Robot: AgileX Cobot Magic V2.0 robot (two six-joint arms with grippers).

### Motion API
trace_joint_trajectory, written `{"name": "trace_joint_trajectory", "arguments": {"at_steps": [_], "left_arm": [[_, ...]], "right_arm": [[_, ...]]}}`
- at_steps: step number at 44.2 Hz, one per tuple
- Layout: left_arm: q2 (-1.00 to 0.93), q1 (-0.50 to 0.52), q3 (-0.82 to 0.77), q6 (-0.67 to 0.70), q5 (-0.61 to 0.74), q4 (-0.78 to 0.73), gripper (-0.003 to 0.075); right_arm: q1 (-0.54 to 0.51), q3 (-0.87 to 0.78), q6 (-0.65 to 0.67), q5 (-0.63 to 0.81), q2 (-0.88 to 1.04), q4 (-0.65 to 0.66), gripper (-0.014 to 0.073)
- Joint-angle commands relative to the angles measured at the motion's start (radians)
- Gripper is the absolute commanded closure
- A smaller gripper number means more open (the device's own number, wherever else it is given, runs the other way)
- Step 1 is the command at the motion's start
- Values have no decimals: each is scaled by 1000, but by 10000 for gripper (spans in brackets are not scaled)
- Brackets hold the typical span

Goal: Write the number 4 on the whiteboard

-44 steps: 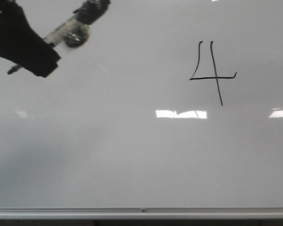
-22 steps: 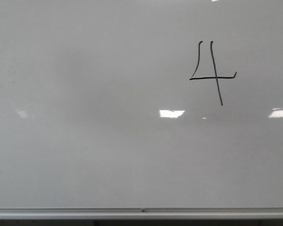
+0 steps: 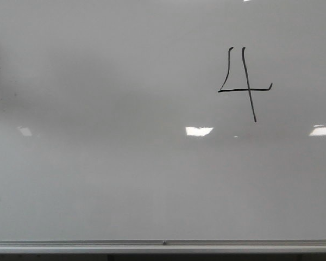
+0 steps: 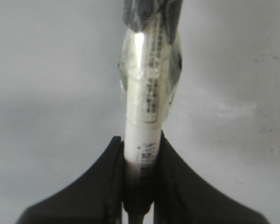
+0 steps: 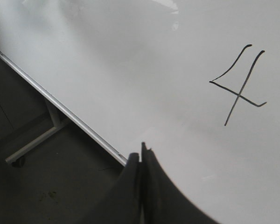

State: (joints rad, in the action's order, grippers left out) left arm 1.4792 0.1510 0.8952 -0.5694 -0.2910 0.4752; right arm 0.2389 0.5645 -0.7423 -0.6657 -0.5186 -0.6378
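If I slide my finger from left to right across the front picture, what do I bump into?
A small faint reflection → a bright rectangular reflection → the number 4 → another bright reflection, all on the whiteboard.

A: What's different in the front view?

B: A second ago the left gripper, clamped on the marker, filled the upper left of the frame. It was gone by half a second ago, and now only a faint dark shadow lies at the left edge of the whiteboard.

A: Anything else?

B: The bright reflection below centre has shrunk.
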Motion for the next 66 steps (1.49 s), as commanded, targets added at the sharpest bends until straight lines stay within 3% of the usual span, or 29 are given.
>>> {"name": "trace_joint_trajectory", "arguments": {"at_steps": [1,19,23,30,37,52,66], "left_arm": [[-13,-2,34,6,94,16,740],[87,-2,66,5,132,16,717],[91,-2,68,5,132,16,624],[97,-2,70,5,132,16,379],[97,-2,70,5,139,16,253],[-22,-2,43,5,70,-48,248],[-368,-2,-179,5,81,-6,248]], "right_arm": [[-7,26,1,47,0,-35,709],[-7,26,1,48,0,-35,709],[-7,26,1,48,0,-35,709],[-7,26,1,48,0,-35,709],[-7,26,1,49,0,-35,709],[-7,26,1,50,0,-35,709],[-7,26,1,53,0,-35,709]]}}
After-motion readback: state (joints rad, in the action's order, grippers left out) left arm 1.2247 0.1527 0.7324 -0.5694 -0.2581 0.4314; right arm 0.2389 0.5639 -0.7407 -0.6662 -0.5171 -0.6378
